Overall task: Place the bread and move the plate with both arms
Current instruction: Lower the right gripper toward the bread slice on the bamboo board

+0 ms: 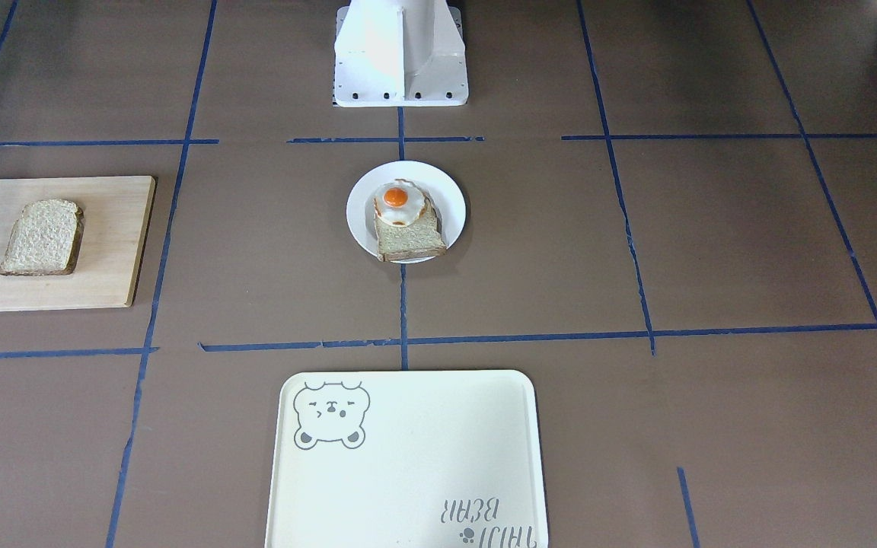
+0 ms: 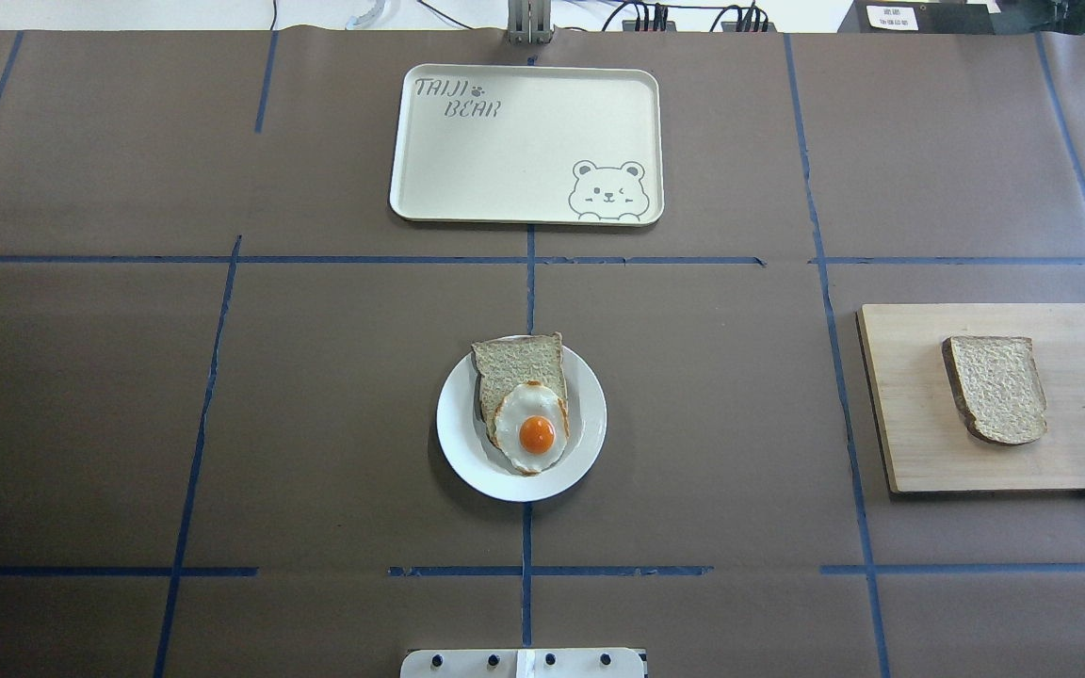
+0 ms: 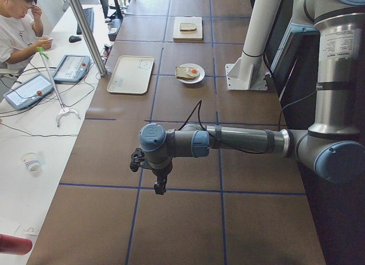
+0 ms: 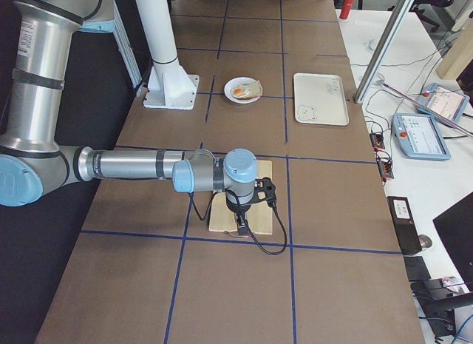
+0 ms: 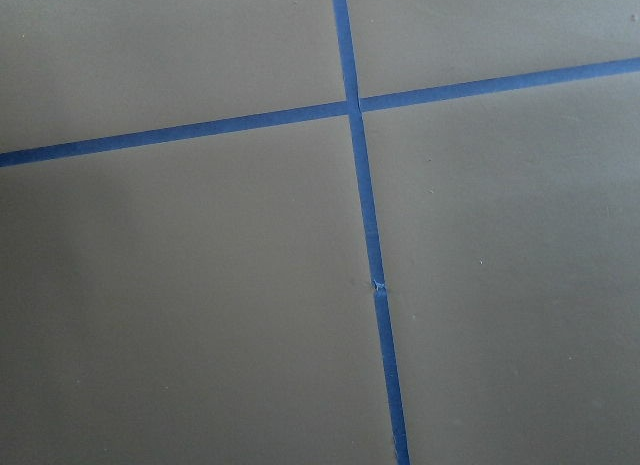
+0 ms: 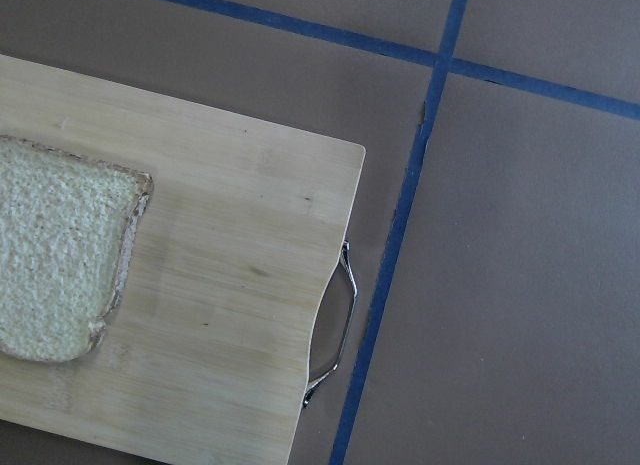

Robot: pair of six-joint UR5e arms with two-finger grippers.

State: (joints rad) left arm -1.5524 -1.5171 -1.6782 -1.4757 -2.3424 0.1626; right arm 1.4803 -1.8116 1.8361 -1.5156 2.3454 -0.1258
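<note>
The bread (image 2: 996, 388) lies flat on a pale wooden board (image 2: 919, 452) on the robot's right; it also shows in the front view (image 1: 43, 237) and the right wrist view (image 6: 60, 250). The white plate (image 2: 458, 443) sits at the table's middle, holding another slice (image 2: 519, 358) with a fried egg (image 2: 533, 428) on it. My right gripper (image 4: 242, 229) hangs over the board's outer end. My left gripper (image 3: 159, 188) hangs over bare table far to the robot's left. Both show only in the side views, so I cannot tell whether they are open or shut.
A cream tray with a bear drawing (image 2: 467, 151) lies at the far side of the table beyond the plate. The board has a metal handle (image 6: 340, 330) on its outer edge. The white pedestal base (image 1: 400, 61) stands behind the plate. Blue tape lines cross the brown table.
</note>
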